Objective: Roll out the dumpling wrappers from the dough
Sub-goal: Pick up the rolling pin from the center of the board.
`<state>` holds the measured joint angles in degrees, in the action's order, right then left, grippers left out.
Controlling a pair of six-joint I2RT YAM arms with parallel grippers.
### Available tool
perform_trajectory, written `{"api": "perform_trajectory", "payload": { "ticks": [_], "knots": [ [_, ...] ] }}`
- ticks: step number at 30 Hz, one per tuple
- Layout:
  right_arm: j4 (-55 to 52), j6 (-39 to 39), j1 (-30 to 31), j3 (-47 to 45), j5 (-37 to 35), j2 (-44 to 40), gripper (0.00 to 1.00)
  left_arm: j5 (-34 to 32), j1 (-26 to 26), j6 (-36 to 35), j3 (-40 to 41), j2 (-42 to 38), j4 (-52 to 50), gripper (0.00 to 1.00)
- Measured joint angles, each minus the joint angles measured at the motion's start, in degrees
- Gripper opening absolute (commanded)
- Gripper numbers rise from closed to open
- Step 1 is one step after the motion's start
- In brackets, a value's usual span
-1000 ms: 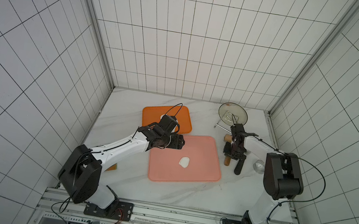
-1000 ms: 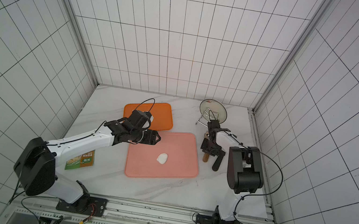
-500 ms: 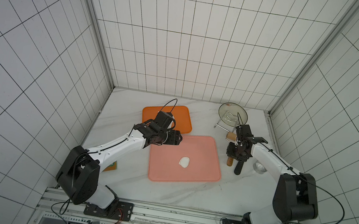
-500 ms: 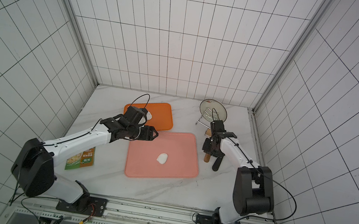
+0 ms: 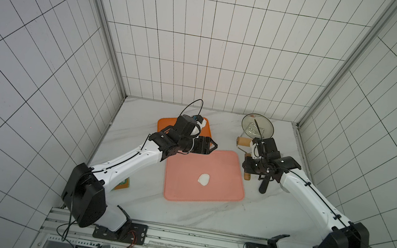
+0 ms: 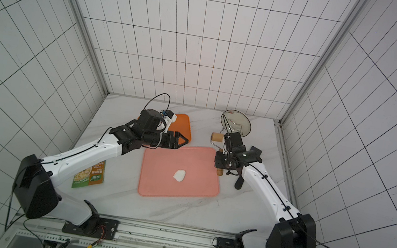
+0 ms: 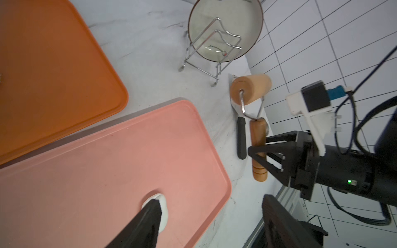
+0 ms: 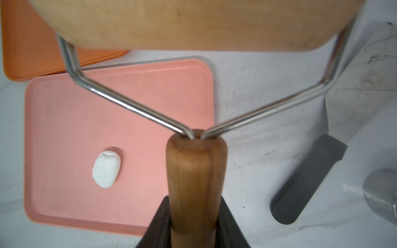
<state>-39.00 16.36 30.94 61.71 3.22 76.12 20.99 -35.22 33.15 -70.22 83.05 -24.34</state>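
Dough (image 5: pixel 204 179) sits on the pink tray (image 5: pixel 179 181). Right end effector (image 8: pixel 194 223) clamps the roller handle (image 8: pixel 196 167); left end effector (image 5: pixel 211 146) stands apart.

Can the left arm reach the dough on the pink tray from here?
Probably yes. The left gripper hangs open and empty near the far edge of the pink tray; the dough lies there alone, and the right gripper, shut on the roller handle, is off to the side.
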Motion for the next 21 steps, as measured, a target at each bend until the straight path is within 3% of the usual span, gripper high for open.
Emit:
{"api": "perform_trajectory", "payload": {
  "ticks": [10, 21],
  "knots": [
    [2.58, -1.99, 9.35, 4.26, 0.39, -0.02, 0.1, 2.99, -1.99, 2.69, -2.1, 2.95, 4.24, 0.67],
    [5.81, -2.23, 12.72, 7.06, -0.02, 0.02, 0.1, 3.41, -3.48, 4.81, -2.1, 4.79, 6.64, 0.67]
  ]
}}
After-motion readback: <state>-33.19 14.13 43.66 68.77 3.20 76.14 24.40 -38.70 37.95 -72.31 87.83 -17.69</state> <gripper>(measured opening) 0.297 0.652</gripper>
